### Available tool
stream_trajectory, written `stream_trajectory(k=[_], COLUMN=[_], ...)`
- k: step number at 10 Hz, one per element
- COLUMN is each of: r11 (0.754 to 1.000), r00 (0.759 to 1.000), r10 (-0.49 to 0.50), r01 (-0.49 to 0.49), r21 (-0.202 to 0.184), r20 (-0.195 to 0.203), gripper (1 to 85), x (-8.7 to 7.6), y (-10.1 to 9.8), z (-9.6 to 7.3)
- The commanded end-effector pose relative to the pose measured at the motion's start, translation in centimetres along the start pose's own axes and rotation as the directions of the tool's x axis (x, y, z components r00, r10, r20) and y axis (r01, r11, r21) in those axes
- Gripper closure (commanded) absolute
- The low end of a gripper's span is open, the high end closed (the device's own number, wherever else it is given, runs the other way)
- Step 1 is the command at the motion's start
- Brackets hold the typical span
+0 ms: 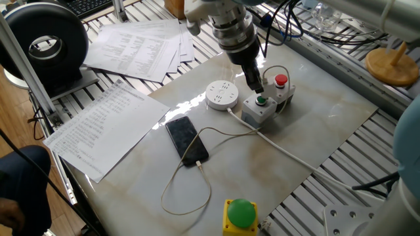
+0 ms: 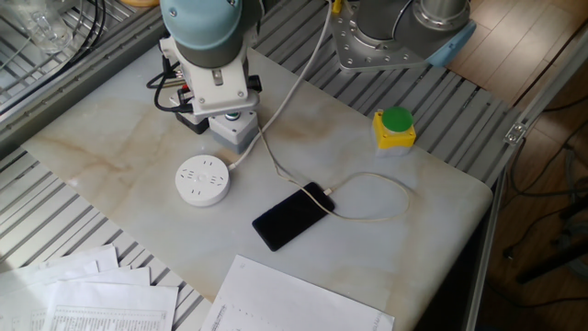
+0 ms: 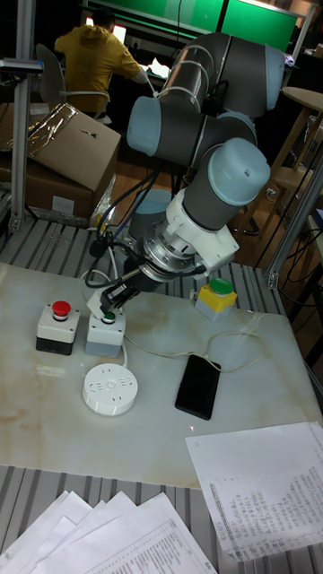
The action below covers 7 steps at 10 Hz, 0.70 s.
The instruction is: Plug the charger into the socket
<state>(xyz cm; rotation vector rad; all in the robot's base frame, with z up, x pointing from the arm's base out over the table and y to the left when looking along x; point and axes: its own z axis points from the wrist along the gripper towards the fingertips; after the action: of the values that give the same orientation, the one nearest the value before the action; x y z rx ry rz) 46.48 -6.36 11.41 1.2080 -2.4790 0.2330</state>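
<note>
Gripper (image 1: 256,84) sits upper centre of frame, just above the grey box with green button (image 1: 260,109). Fingers look close together; can't tell if they hold anything. Charger cube visible at the fingertips. Socket (image 1: 222,94) lies flat on the marble tabletop (image 1: 315,124), just left of the green-button box, its thick cord running lower right. Black smartphone (image 1: 186,140) below the socket, thin white cable (image 1: 190,196) looping toward bottom. Red-button box (image 1: 281,86) behind the green one. Yellow box with green dome (image 1: 240,215) at bottom edge.
</note>
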Motion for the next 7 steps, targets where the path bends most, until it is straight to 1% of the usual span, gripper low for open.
stream_trajectory(k=[1,2,3,4,6,7], r11=[1.000,1.000,1.000,0.999,0.996,0.997], r00=[1.000,1.000,0.999,0.999,0.996,0.996], r10=[0.005,-0.004,-0.021,-0.044,-0.090,-0.082], r01=[-0.005,0.004,0.021,0.044,0.090,0.081], r21=[-0.009,-0.007,-0.008,-0.008,-0.008,0.014], r20=[0.013,0.021,0.028,0.027,0.013,0.036], gripper=[84.7,84.7,84.7,84.7,84.7,84.7], x=[-0.7,-0.7,-0.3,0.5,2.7,2.3], y=[0.2,0.1,-0.2,-0.7,-1.8,-2.6], z=[-0.6,-0.5,-0.5,-1.0,-3.3,-4.9])
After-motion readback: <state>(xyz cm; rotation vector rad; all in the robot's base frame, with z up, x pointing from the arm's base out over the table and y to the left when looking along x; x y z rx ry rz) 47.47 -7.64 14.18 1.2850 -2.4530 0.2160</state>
